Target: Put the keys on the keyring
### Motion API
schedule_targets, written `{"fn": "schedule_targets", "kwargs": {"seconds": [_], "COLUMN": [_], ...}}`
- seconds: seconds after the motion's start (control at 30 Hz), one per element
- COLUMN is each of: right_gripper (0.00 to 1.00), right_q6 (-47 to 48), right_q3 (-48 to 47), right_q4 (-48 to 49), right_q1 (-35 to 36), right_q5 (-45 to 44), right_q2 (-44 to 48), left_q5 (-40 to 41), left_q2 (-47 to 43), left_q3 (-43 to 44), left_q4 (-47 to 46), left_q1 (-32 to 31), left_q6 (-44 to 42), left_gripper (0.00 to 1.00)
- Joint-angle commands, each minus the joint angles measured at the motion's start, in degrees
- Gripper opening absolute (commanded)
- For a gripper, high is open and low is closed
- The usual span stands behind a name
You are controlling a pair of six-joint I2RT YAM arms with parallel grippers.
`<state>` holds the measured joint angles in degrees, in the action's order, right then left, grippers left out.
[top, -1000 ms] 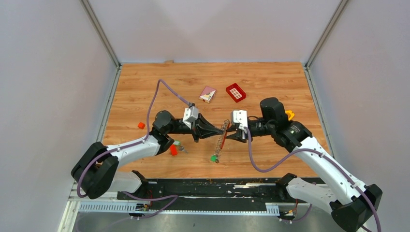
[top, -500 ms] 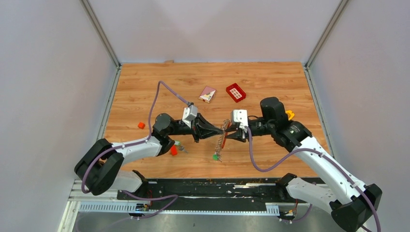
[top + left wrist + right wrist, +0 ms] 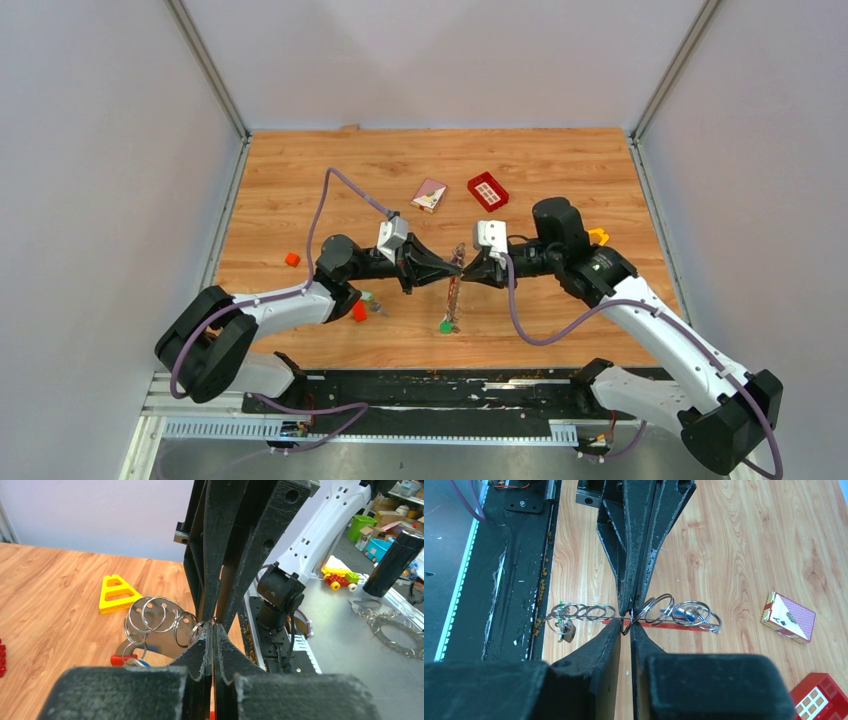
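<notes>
The keyring [image 3: 452, 290] is a chain of silver rings with a red arc piece, hanging between both grippers above the table. My left gripper [image 3: 447, 269] and right gripper [image 3: 467, 267] meet tip to tip, each shut on a ring near the chain's top. In the left wrist view my gripper [image 3: 214, 626] pinches a ring beside the loops [image 3: 159, 615]. In the right wrist view my gripper [image 3: 629, 626] pinches the chain's middle [image 3: 596, 612]. A green key [image 3: 445, 326] hangs at the bottom end, a blue key [image 3: 684, 614] at the other. A loose green key [image 3: 368, 297] lies under the left arm.
A red block [image 3: 359, 311] lies beside the loose key and an orange cube [image 3: 292, 259] lies farther left. A card box [image 3: 429, 194] and a red gridded tray [image 3: 487, 191] lie behind. A yellow triangle frame [image 3: 599, 236] sits behind the right arm.
My right gripper moved a little left and back with the keyring. The chain now hangs straighter and its green key shifted slightly. The left gripper barely moved.
</notes>
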<state>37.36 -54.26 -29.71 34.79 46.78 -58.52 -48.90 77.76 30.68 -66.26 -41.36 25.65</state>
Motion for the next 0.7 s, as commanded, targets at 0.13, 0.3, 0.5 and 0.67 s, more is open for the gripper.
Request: {"fn": "schedule_targets", "kwargs": {"seconds": [0.13,0.3,0.5,0.67], "right_gripper": [0.0,0.0,0.0,0.0], "right_q6": [-0.9,1.1,1.2,1.3], "right_q3": [-2.3,-2.9,-3.0,-3.3], "right_q4": [3.0,1.3,1.3,1.0], "right_q1": [-0.1,-0.1,-0.1,0.0], "right_q5": [-0.6,-3.8,-3.1,-3.0], "right_q2": [-0.6,-0.6,-1.0,-1.6], "left_q5": [0.1,-1.8,-2.5,-2.9], "left_q2": [-0.3,-2.5,-2.9,-2.5], "left_q3": [0.1,2.6,4.6,6.9], "left_q4": [-1.8,11.7,21.6,27.8], "left_q1": [0.2,0.2,0.1,-0.2], "left_q6": [-2.2,-12.0,-19.7,-23.6], "left_gripper": [0.0,0.0,0.01,0.06]}}
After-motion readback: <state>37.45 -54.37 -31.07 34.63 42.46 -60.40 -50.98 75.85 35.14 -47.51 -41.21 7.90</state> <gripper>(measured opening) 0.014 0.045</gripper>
